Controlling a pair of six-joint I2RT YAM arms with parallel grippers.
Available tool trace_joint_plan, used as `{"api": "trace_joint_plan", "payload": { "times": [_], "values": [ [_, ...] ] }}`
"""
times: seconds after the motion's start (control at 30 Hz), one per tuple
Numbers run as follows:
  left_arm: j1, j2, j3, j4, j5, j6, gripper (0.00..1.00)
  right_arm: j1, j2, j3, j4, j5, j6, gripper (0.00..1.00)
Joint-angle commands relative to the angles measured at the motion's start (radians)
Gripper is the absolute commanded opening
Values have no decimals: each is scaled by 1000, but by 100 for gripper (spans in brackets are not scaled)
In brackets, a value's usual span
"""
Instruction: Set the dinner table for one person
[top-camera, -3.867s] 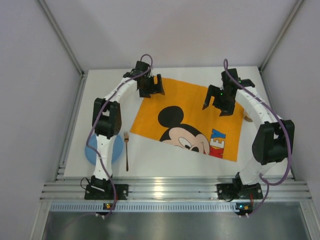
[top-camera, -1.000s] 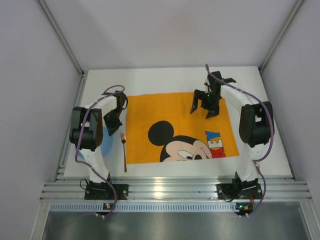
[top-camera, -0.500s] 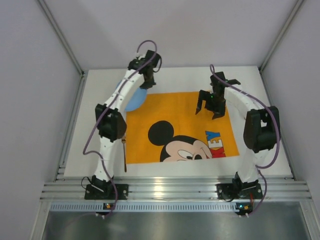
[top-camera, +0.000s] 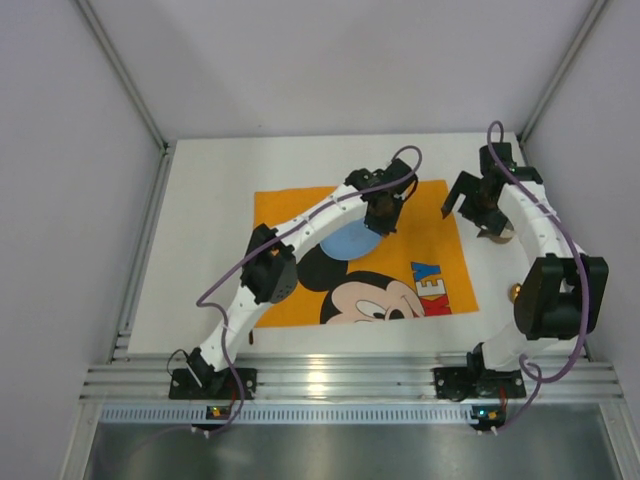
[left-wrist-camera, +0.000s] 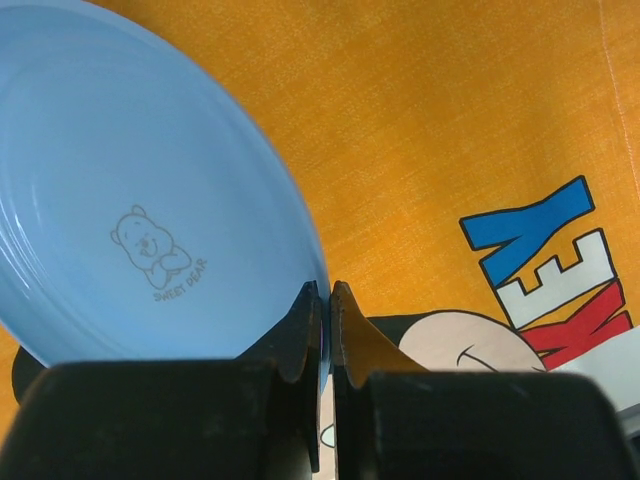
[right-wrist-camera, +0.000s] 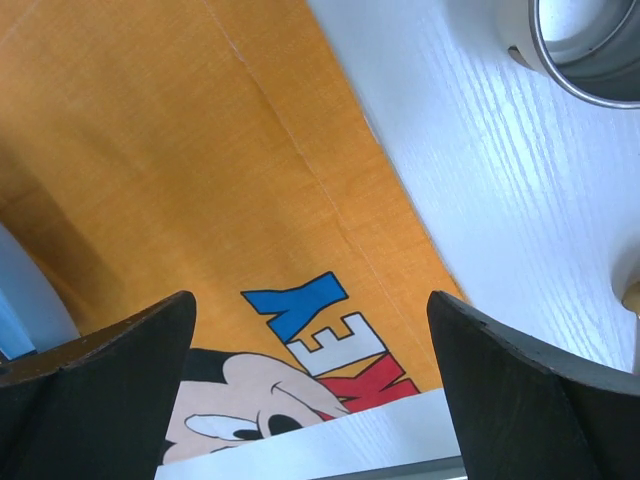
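The dinner table (top-camera: 200, 230) is a white top carrying an orange Mickey Mouse mat (top-camera: 285, 205). My left gripper (top-camera: 380, 215) is over the middle of the mat, shut on the rim of a light blue plate (top-camera: 348, 241). In the left wrist view the fingertips (left-wrist-camera: 312, 305) pinch that rim, and the plate (left-wrist-camera: 130, 200), printed with a small bear, hangs tilted above the mat (left-wrist-camera: 450, 120). My right gripper (top-camera: 478, 205) stands open past the mat's right edge, nothing between its fingers (right-wrist-camera: 100, 380). The right wrist view shows mat (right-wrist-camera: 200, 150) and bare table (right-wrist-camera: 500, 220) below it.
A metal cup (top-camera: 497, 235) stands right of the mat, just beside my right gripper, its rim (right-wrist-camera: 590, 50) at the top of the right wrist view. A small golden object (top-camera: 517, 292) lies nearer the front right. A dark fork handle tip (top-camera: 250, 338) peeks out under my left arm.
My left arm has swung the blue plate from the mat's far left corner to over its middle. My right gripper has moved right, off the mat and toward the cup.
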Motion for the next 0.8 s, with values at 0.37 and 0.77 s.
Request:
{"api": "trace_joint_plan", "payload": {
  "times": [0.37, 0.77],
  "values": [
    [17, -82, -120, 101, 152, 32, 98, -242, -55, 110, -54, 54, -21, 100],
    [331, -539, -660, 262, 42, -31, 98, -483, 68, 152, -71, 88, -3, 100]
  ]
}}
